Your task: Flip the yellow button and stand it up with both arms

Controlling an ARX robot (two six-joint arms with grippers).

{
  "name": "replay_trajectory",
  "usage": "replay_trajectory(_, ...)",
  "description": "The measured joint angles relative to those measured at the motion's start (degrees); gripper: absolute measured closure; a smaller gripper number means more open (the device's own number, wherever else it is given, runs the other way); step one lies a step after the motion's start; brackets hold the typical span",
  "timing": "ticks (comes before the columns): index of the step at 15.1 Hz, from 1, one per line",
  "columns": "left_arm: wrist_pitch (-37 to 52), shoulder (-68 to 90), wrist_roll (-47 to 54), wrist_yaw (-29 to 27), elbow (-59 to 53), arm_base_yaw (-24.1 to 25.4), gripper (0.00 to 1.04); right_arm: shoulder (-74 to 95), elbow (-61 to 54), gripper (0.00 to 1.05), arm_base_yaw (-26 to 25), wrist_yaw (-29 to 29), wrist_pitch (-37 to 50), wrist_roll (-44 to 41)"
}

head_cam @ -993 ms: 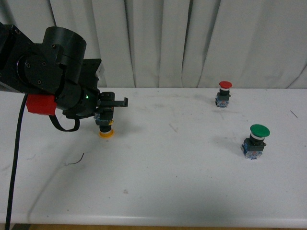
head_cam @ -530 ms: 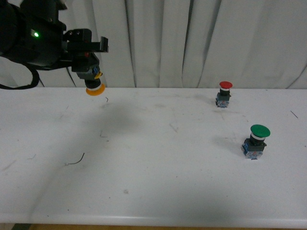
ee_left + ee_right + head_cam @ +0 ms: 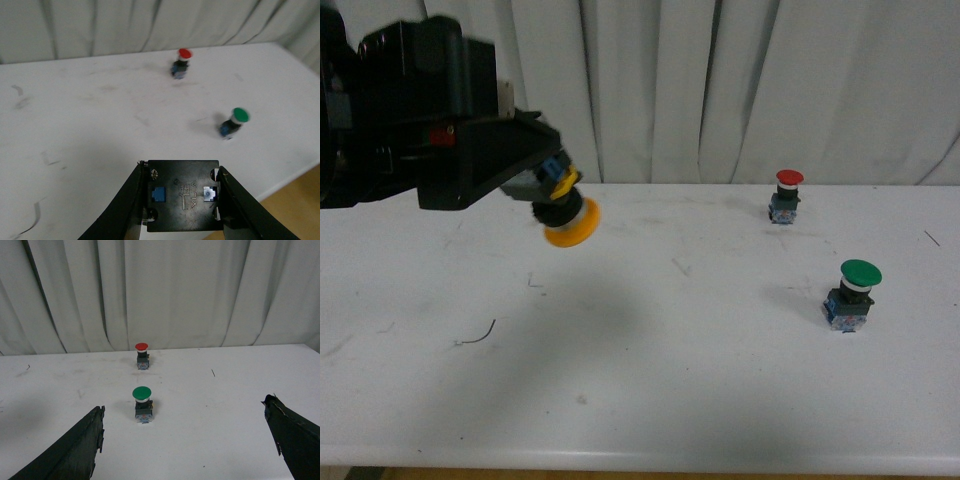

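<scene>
The yellow button (image 3: 565, 214) hangs in the air above the white table's (image 3: 650, 380) left half, tilted with its yellow-orange cap pointing down and to the right. My left gripper (image 3: 548, 186) is shut on its dark base. In the left wrist view the button's black block underside (image 3: 183, 196) with two blue squares fills the gap between the fingers (image 3: 125, 205). My right gripper (image 3: 185, 432) stands wide open over the table with nothing between its fingers; it is out of the front view.
A red-capped button (image 3: 787, 195) stands upright at the back right near the white curtain. A larger green-capped button (image 3: 854, 292) stands upright further forward on the right. A thin dark wire scrap (image 3: 478, 334) lies at the front left. The table's front edge (image 3: 640, 462) is near.
My left gripper lifted the yellow button off the table, carried it up and back, then swung closer to the camera and rightward, tilting the button so its cap points down-right.
</scene>
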Motion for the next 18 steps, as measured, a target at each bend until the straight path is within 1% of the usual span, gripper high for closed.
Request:
replay_trajectory(2, 4.4, -0.6, -5.3, 4.9, -1.0, -0.4, 0.69, 0.0, 0.0, 0.06, 0.0, 0.0, 0.0, 0.0)
replay_trajectory(3, 8.3, -0.6, -9.4, 8.5, -2.2, -0.2, 0.69, 0.0, 0.0, 0.06, 0.0, 0.0, 0.0, 0.0)
replay_trajectory(4, 11.3, -0.5, -12.2, 10.8, -3.0, -0.1, 0.69, 0.0, 0.0, 0.06, 0.0, 0.0, 0.0, 0.0)
replay_trajectory(5, 17.2, 0.1, -17.3, 14.7, -3.7, 0.0, 0.69, 0.0, 0.0, 0.06, 0.0, 0.0, 0.0, 0.0)
replay_trajectory(7, 21.6, 1.6, -21.6, 15.9, -3.8, 0.1, 0.69, 0.0, 0.0, 0.06, 0.0, 0.0, 0.0, 0.0)
replay_trajectory(8, 26.8, 3.8, -26.4, 16.8, -4.2, 0.4, 0.69, 0.0, 0.0, 0.06, 0.0, 0.0, 0.0, 0.0)
replay_trajectory(10, 37.6, 7.4, -36.4, 16.5, -5.4, 0.6, 0.69, 0.0, 0.0, 0.06, 0.0, 0.0, 0.0, 0.0)
replay_trajectory(12, 44.7, 8.9, -42.5, 16.1, -5.4, 0.3, 0.69, 0.0, 0.0, 0.06, 0.0, 0.0, 0.0, 0.0)
replay_trajectory(13, 47.0, 9.9, -45.0, 15.8, -5.4, 0.2, 0.69, 0.0, 0.0, 0.06, 0.0, 0.0, 0.0, 0.0)
replay_trajectory(15, 48.8, 10.3, -47.0, 15.1, -5.6, -0.7, 0.69, 0.0, 0.0, 0.06, 0.0, 0.0, 0.0, 0.0)
replay_trajectory(18, 48.7, 11.0, -47.8, 14.7, -5.7, -1.4, 0.69, 0.0, 0.0, 0.06, 0.0, 0.0, 0.0, 0.0)
